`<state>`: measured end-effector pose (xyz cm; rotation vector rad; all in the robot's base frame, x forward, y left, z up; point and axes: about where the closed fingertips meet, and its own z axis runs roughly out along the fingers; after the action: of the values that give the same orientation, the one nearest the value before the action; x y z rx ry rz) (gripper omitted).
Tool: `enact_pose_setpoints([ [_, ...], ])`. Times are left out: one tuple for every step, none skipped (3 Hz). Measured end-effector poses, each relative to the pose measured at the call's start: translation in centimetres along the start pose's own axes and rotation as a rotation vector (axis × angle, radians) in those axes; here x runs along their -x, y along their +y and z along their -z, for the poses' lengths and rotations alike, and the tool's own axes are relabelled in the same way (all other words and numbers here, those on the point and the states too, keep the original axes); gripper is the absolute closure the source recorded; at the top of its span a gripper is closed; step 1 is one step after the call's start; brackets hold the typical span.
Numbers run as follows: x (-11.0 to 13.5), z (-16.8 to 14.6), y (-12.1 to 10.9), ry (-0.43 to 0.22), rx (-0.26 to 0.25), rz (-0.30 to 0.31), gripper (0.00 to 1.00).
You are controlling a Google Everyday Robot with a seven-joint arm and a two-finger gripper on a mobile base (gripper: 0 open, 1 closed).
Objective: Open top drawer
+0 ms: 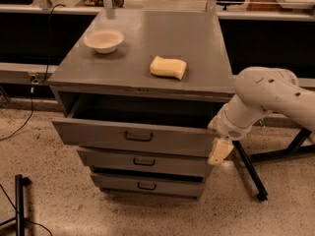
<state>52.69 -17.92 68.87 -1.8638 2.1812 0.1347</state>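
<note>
The top drawer (98,134) of the grey metal cabinet is pulled out toward me, with a dark gap showing its inside behind the front. Its small dark pull handle (138,136) sits at the centre of the front. Two shallower drawers (143,162) below are pulled out less. My gripper (219,151) hangs from the white arm (268,95), gripping the drawer front's right end, its cream fingers pointing down, apart from the handle.
On the cabinet top (162,38) stand a white bowl (104,40) at the back left and a yellow sponge (168,67) near the middle. A black stand leg (250,170) slants across the floor at right. A black bar (18,203) stands at lower left.
</note>
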Motion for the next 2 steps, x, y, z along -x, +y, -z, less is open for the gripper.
enact_pose_setpoints([
  [0.0, 0.9, 2.1, -0.033, 0.034, -0.004, 0.32],
  [0.3, 1.8, 4.4, -0.078, 0.073, -0.006, 0.32],
])
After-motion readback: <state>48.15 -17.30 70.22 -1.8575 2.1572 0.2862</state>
